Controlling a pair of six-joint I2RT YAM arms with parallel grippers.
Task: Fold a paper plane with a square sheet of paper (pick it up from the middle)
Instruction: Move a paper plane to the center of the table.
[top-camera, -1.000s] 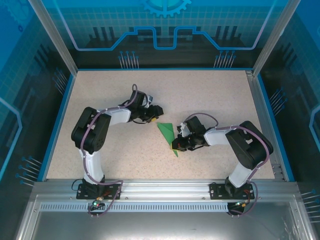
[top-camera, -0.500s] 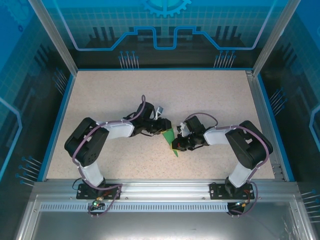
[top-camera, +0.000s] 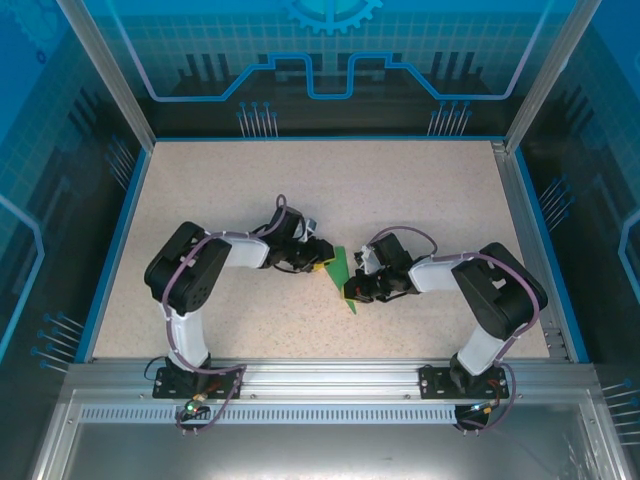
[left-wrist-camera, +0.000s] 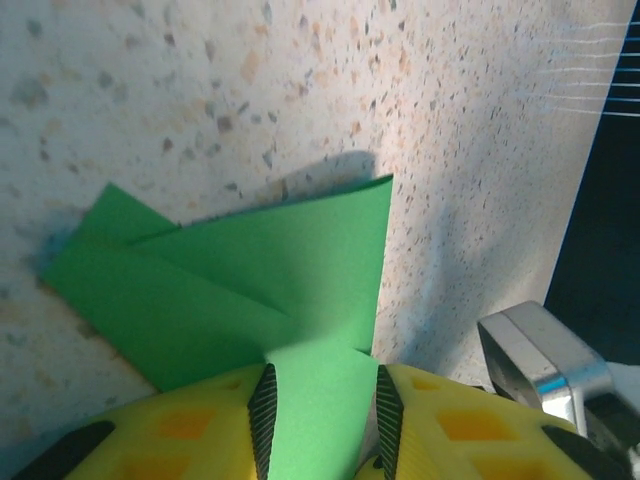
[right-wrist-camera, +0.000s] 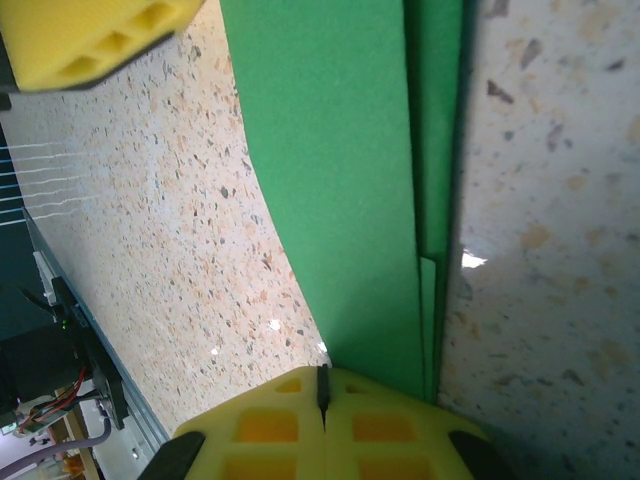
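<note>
The paper plane (top-camera: 340, 270) lies near the middle of the speckled table (top-camera: 400, 190), between the two grippers. Its long axis runs from far to near, leaning slightly right, and its narrow pointed tip faces the arm bases. The left arm bends sharply at the elbow and reaches low to the right, so the left gripper (top-camera: 322, 264) meets the plane's far, wider end. Its jaws stand part-way apart, and in the left wrist view a strip of the green paper (left-wrist-camera: 250, 270) runs into the gap between the yellow fingers (left-wrist-camera: 180, 430) (whether the pads press its edges cannot be told). The right arm mirrors it, reaching left with the right gripper (top-camera: 352, 290) at the plane's right flank. Its yellow fingers (right-wrist-camera: 280, 430) are closed, seam to seam, and the paper (right-wrist-camera: 330, 180) disappears behind them. The sheet is thin, matt and bright green, with crisp overlapping folds and one flap curving up off the stone-flecked surface.
</note>
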